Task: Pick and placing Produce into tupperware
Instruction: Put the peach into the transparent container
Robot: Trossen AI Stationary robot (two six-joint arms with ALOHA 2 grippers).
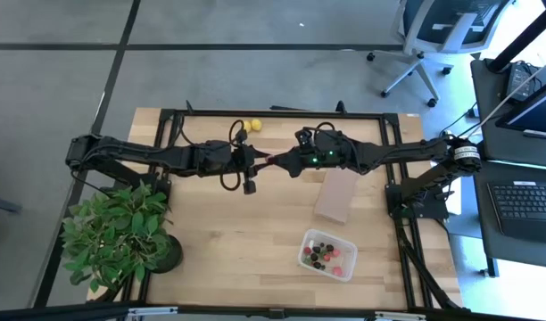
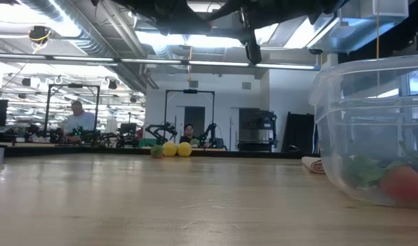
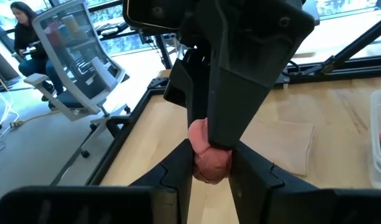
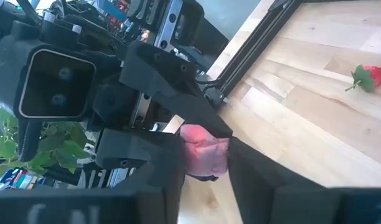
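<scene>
From above, my wooden table (image 1: 255, 223) carries the tupperware (image 1: 327, 254), part-filled with produce. Beyond it, mid-table, my left tool (image 1: 264, 161) and right tool (image 1: 275, 160) meet tip to tip. Both wrist views show them pinching one pink piece (image 3: 209, 163) together, its shape mostly hidden by fingers.

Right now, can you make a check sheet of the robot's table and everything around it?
Surface: wooden table, bare in the middle.
Job's things: clear tupperware holding red and dark fruit; two yellow lemons at the far edge; a pink fruit piece in mid-air.
Clutter: potted plant; flat folded pinkish-beige cloth.
Grippers: left pincer and right pincer meet above the table, both closed on the pink fruit piece.
Cables: black cables along both arms.
Surroundings: office chair, keyboard, people at far desks.
</scene>
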